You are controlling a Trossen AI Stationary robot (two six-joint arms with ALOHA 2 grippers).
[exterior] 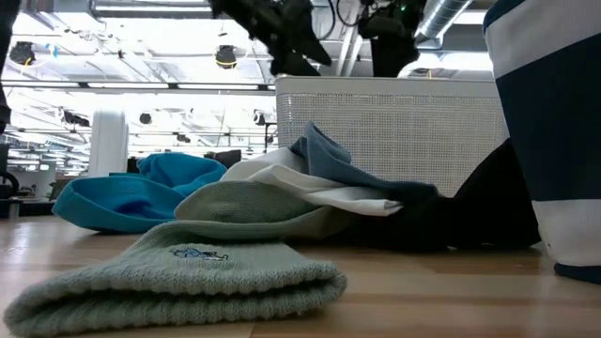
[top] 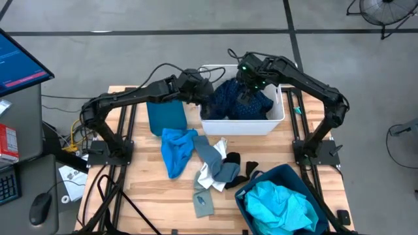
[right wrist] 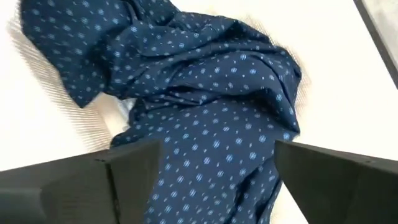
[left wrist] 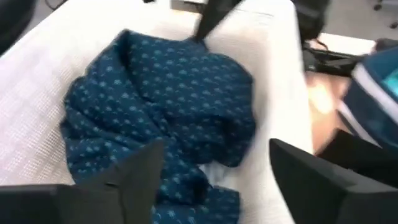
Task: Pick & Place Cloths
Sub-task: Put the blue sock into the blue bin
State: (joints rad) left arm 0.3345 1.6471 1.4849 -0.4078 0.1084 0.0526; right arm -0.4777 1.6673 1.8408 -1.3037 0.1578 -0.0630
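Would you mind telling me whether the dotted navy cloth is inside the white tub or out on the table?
Inside: the navy cloth lies crumpled within the white tub's walls.

Honestly there's nothing here you can actually read. The closest thing is a small dark blue embroidered mark (exterior: 198, 253) on the pale grey-green knitted hat (exterior: 178, 275) lying at the front of the wooden table in the low view, and it's more of a squiggle or logo than letters, can't make out any word. The blue monitor screen (top: 18, 62) at the far left of the high view has a red bar across it, but whatever's written on it is too small to tell. The red and white box (top: 8, 142) below it is the same story.
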